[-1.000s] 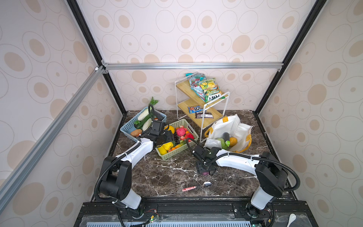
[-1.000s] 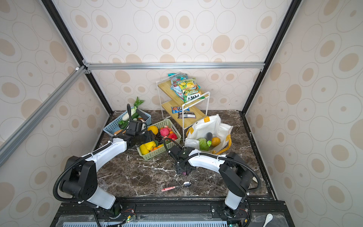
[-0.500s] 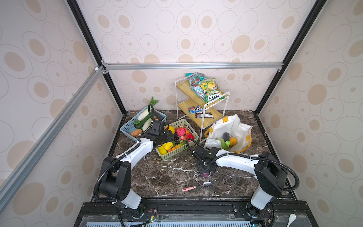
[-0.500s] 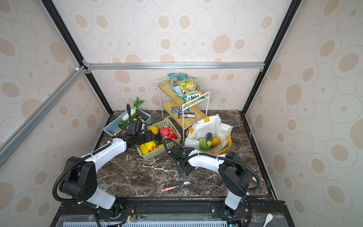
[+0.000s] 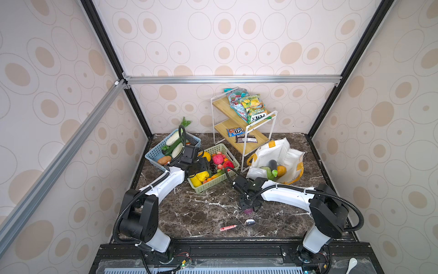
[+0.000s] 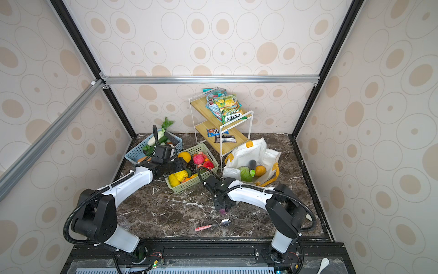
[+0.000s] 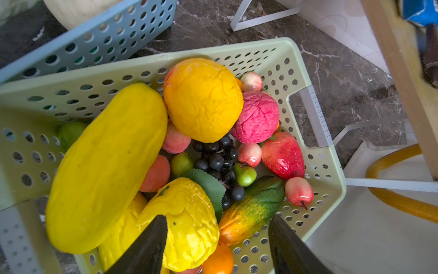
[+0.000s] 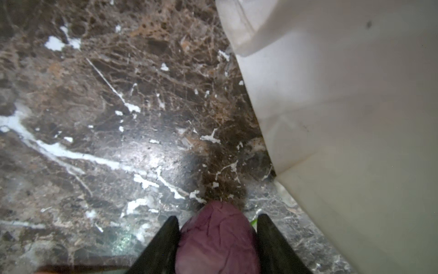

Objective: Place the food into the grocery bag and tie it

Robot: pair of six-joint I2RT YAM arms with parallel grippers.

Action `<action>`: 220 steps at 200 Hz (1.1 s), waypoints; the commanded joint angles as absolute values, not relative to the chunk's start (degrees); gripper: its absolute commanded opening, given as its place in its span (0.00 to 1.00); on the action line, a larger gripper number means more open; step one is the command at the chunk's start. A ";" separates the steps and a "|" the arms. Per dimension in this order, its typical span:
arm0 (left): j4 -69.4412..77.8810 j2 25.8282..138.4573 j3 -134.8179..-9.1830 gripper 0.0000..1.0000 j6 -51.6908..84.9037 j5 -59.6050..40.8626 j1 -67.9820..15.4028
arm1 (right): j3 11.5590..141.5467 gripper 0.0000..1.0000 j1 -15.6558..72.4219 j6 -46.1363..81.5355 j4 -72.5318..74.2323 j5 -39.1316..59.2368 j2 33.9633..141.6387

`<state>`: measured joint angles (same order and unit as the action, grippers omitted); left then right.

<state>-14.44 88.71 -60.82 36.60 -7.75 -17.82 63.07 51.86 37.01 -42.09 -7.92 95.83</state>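
Right gripper (image 8: 217,215): clenched on the purple piece (image 8: 218,237), one finger at each side; low over the table (image 5: 201,213), near the spoon (image 5: 237,225); jaws drawn in since a second ago
Left gripper (image 7: 216,217): fingers apart, holding nothing; hangs over the fruit in the green basket (image 7: 94,72); unmoved
Bag (image 5: 279,151): lies open beside the rack (image 5: 246,132); cabbage (image 5: 266,171), dark piece (image 5: 272,164) and orange piece (image 5: 281,170) inside; unchanged
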 commanded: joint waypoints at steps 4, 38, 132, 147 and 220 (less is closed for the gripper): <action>-15.80 87.27 -62.84 0.68 35.64 -6.58 -17.49 | 66.84 0.51 52.16 35.74 -44.97 -6.52 91.04; -15.76 87.24 -62.83 0.68 35.77 -6.55 -17.37 | 72.03 0.51 52.03 34.00 -47.83 -7.76 86.73; -15.60 86.09 -63.11 0.69 35.95 -6.58 -17.22 | 87.57 0.51 37.88 23.84 -51.63 -16.60 77.29; -15.79 85.79 -63.36 0.69 35.78 -6.68 -17.23 | 83.97 0.51 30.96 23.73 -48.33 -14.52 75.37; -16.94 85.95 -65.17 0.69 34.85 -6.05 -17.21 | 67.28 0.50 12.77 26.72 -35.21 -3.86 76.85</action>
<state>-15.86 87.20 -62.43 36.05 -6.94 -17.47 70.50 14.17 25.69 -40.25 -7.81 75.53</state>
